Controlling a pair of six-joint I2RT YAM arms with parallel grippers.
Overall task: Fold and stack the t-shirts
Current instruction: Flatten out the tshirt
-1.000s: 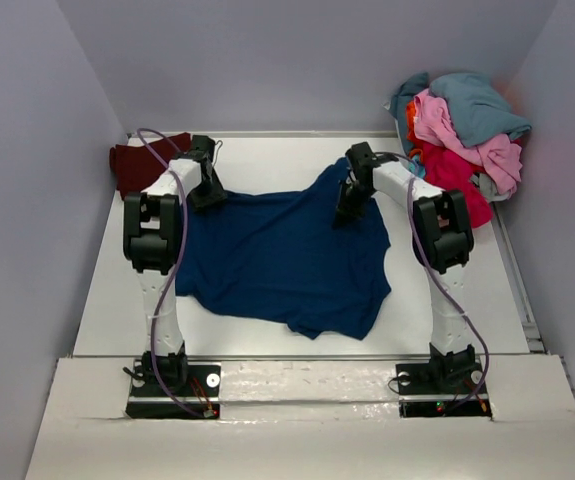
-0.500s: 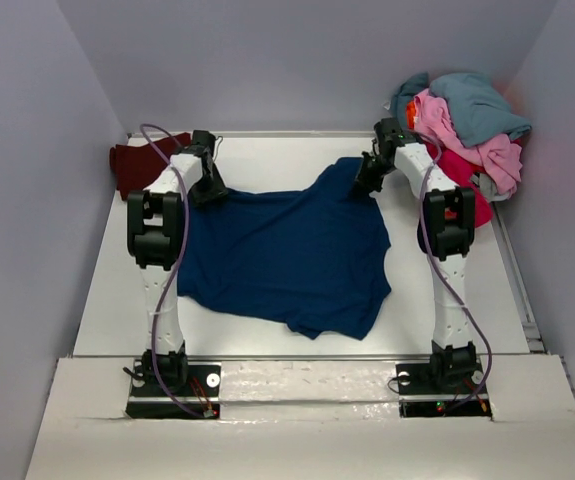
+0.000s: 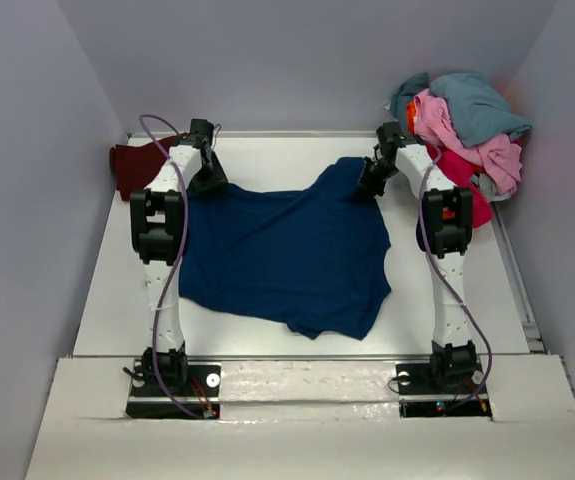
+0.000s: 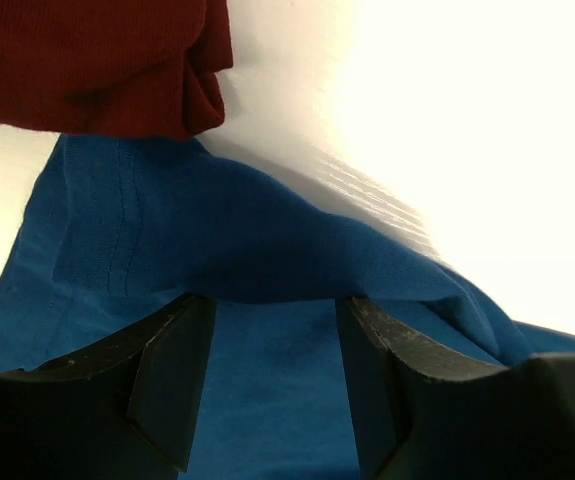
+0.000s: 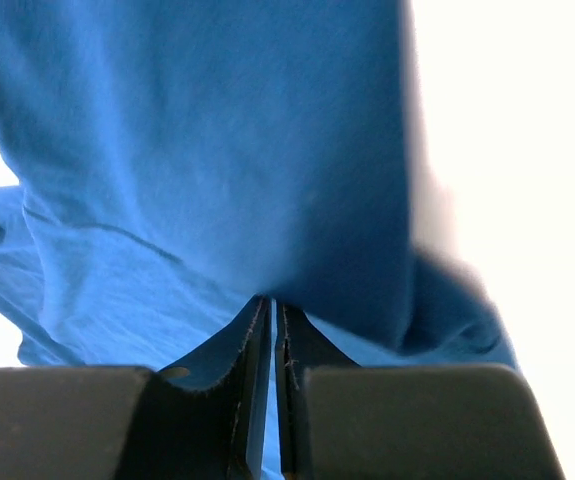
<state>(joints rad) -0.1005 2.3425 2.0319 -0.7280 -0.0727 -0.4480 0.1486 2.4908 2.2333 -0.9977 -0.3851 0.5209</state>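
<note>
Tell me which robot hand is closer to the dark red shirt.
Left. The left gripper sits open beside the dark red shirt, over the far left corner of the blue shirt. The right gripper is far across, shut on that shirt's far right corner.

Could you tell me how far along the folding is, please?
Done, apparently: one maroon t-shirt at far left. In hand: the blue t-shirt lies spread, unfolded, the right pincer shut on its far corner, the left pincer open over it. Left: the heap far right.

Both arms, the left arm [image 3: 163, 300] and the right arm [image 3: 451, 300], are white tubes with chunky black joints, purple cables [image 3: 170, 280], black base plates [image 3: 172, 392], and a matte black left claw [image 4: 277, 315] and right claw [image 5: 272, 312].
</note>
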